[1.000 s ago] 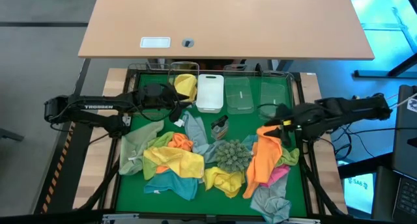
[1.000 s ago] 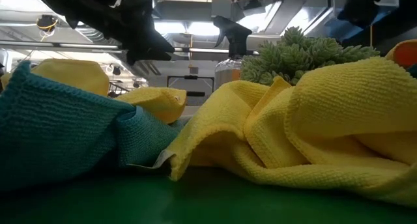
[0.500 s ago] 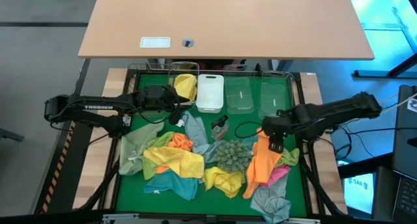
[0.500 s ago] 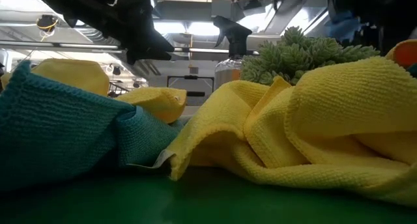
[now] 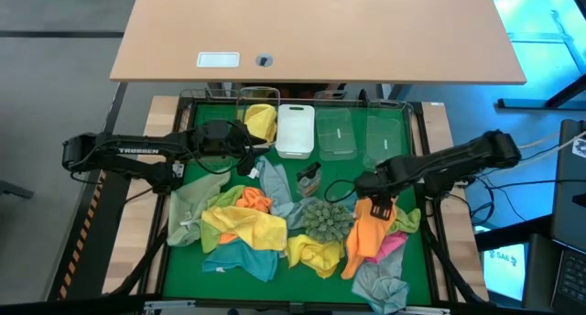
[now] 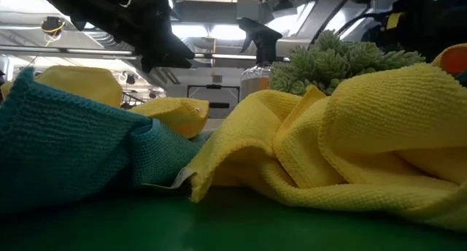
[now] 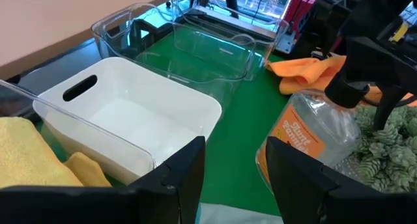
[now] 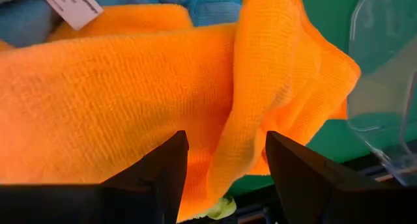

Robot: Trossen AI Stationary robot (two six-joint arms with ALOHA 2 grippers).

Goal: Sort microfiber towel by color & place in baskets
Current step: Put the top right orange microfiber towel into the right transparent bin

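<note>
high view: right gripper [image 5: 374,198] over the top edge of the orange towel [image 5: 364,228], fingers [image 8: 159,175] spread wide, nothing between them; orange cloth directly beneath in the right wrist view, contact not determinable. left gripper [image 5: 245,153] near the back row of baskets, fingers [image 7: 184,175] wide apart, empty, pointed at the white basket [image 5: 296,129]. row of baskets along the far edge of the green mat [image 5: 343,172]: clear basket [image 5: 259,119] holding a yellow towel [image 5: 262,121], then the white basket, then two clear baskets [image 5: 336,133] [image 5: 388,132], both empty. spray bottle [image 5: 309,176] standing just ahead of the left gripper, beside a spiky grey-green ball [image 5: 326,218]. loose pile of towels in yellow [image 5: 249,227], teal [image 5: 240,258], grey [image 5: 380,283], pale green [image 5: 191,203] and pink [image 5: 391,245] across the near half of the mat, crowding the orange towel on both sides.
</note>
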